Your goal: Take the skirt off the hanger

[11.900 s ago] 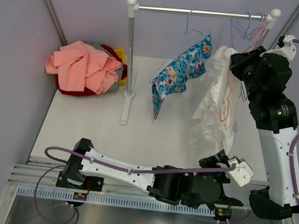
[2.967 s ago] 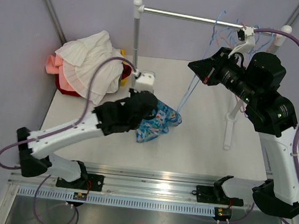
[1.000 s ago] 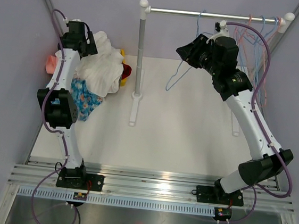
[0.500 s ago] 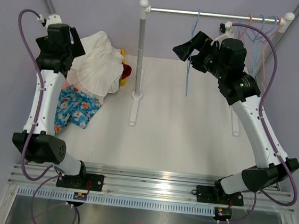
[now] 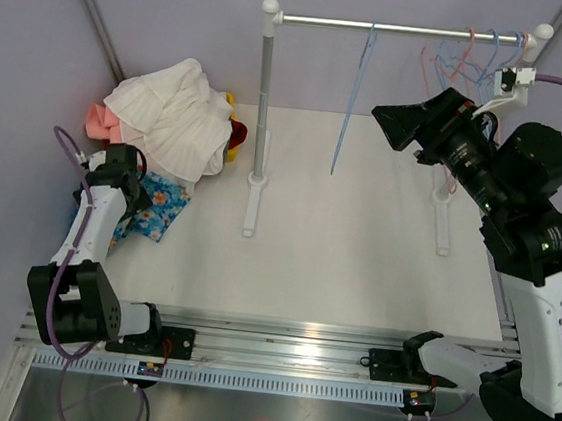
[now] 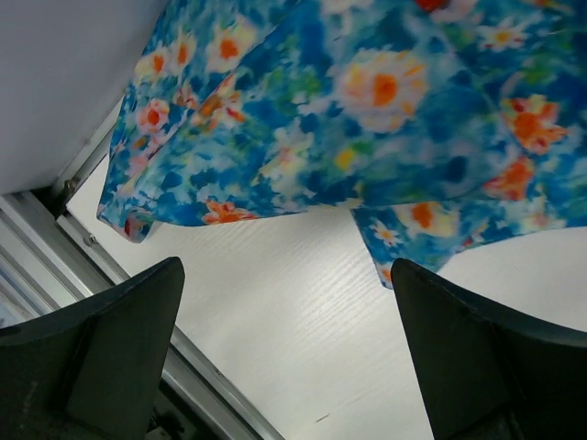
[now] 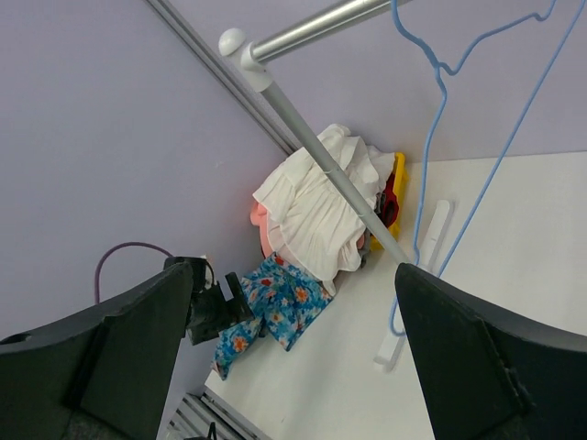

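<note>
The skirt [image 5: 153, 207], blue with flowers, lies crumpled on the table [image 5: 355, 269], well left of the rack's [image 5: 263, 98] left foot and off any hanger. The left gripper [image 6: 284, 275] hangs low over the skirt's near left edge. Its fingers are spread wide with nothing between them, and the cloth lies just past the fingertips. Farther back, left of the rack's post, sits a pile of clothes [image 5: 170, 113] with a white garment on top, its near edge touching the skirt. The right gripper [image 7: 292, 270] is raised inside the rack, near its right post. It points left and is released, holding nothing. A bare blue hanger [image 5: 351, 97] hangs from the rail, left of that gripper and apart from it. More hangers [image 5: 479, 50] crowd the rail's right end.
</note>
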